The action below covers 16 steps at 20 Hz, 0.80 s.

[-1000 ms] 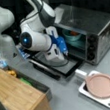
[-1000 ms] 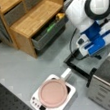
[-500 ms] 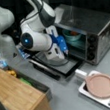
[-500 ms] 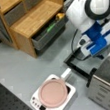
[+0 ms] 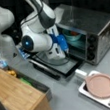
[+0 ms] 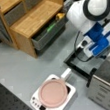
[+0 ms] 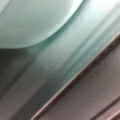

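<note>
Little has moved since the earlier frames: the end effector [image 5: 65, 48] remains at the oven [image 5: 93, 29] mouth, above the lowered door [image 5: 58, 66]; whether wide or narrow cannot be told. Teal bowl [image 5: 72, 36] sits inside on the rack, smooth, rounded, glossy. At 5 o'clock, a matte pink pan [image 5: 101, 84]. Advise slow, level reach, clearing the oven's metal frame.
</note>
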Tool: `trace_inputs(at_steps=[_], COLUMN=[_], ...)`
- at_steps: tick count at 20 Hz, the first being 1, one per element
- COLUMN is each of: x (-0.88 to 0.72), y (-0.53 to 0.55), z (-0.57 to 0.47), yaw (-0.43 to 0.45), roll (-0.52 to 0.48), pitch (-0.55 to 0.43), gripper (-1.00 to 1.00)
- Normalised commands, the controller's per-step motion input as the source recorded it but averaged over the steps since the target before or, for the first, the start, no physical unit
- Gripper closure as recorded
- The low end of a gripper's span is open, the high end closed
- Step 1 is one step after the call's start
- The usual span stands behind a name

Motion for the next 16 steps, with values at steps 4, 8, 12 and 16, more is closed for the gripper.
trace_inputs(at_steps=[4,8,12,16], x=[0.07,0.10,0.09,0.08], y=[0.02,0.00,-0.05,-0.07], z=[-0.22,-0.16,-0.15,-0.16], yaw=[0.004,0.010,0.003,0.005], roll=[0.259,0.192,0.148,0.142], pitch=[-0.072,-0.065,-0.038,-0.039], gripper=[-1.00,-1.00,-1.00,-1.00])
